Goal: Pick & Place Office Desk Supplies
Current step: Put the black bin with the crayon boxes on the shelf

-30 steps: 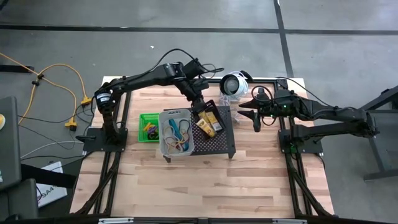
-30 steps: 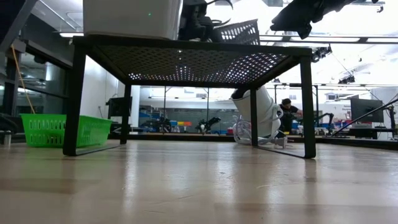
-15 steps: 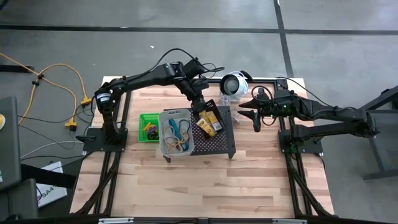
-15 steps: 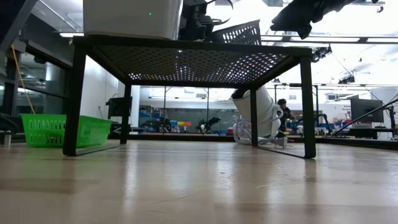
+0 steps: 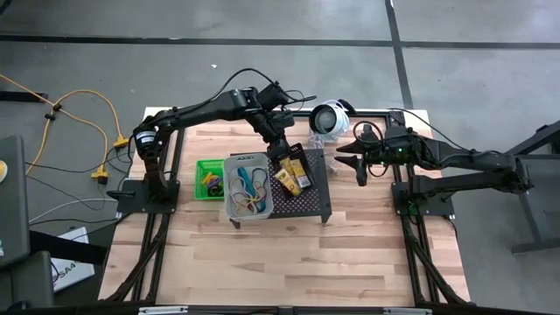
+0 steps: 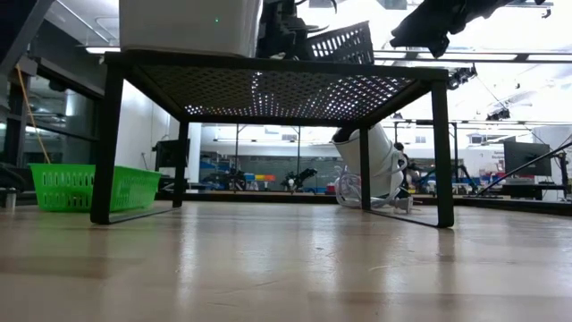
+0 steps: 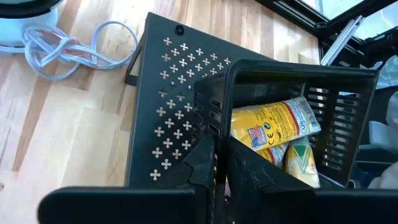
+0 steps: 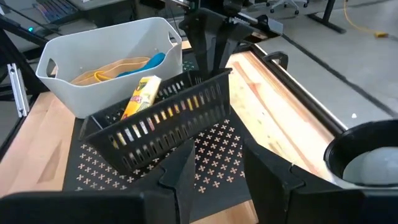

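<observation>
The black slatted bin (image 5: 295, 172) sits tilted on the black perforated stand (image 5: 319, 199) and holds yellow tubes (image 7: 273, 121). My left gripper (image 5: 282, 147) is shut on the bin's far rim. Beside the black bin on the stand is the clear bin (image 5: 248, 185), with coloured rubber bands (image 8: 118, 68) inside. The green bin (image 5: 208, 179) rests on the table left of the stand, with small loops in it. My right gripper (image 8: 227, 180) hovers open to the right of the stand, facing the black bin (image 8: 161, 118). My left gripper pinches the black bin's wall just below the rim (image 7: 219, 134), near a corner on the bin's far side. One finger (image 7: 245, 165) is inside the bin and the other (image 7: 202, 163) is outside. The fingers come from above, slanting down. The bin (image 6: 344, 43) hangs tilted, its lower edge on the stand.
A round white-and-silver device (image 5: 328, 118) with a coiled cable (image 7: 68, 46) lies on the table beyond the stand's far right corner. The stand (image 6: 277, 89) is raised on legs above the wooden table (image 5: 289, 254), which has bare wood on its near side.
My left gripper has risen a little while holding the black bin's rim. The held side of the bin has come up slightly and the bin tips more, with its lower edge still on the stand. My right arm has kept still.
</observation>
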Robot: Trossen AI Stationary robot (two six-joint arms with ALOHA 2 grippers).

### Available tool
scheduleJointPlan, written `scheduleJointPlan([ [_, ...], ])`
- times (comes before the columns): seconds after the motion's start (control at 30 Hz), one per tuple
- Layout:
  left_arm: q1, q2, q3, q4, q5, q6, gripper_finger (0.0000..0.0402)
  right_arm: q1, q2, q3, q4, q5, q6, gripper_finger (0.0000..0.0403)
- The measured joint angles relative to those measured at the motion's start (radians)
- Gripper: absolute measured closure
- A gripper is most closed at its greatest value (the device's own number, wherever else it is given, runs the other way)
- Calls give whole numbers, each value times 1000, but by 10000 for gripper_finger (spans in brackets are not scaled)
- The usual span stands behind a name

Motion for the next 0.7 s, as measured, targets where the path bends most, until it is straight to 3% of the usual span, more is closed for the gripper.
scheduleJointPlan([
  [0.7, 24, 0, 0, 34, -39, -42, 373, 0, 0, 0, -24, 3, 18, 282],
])
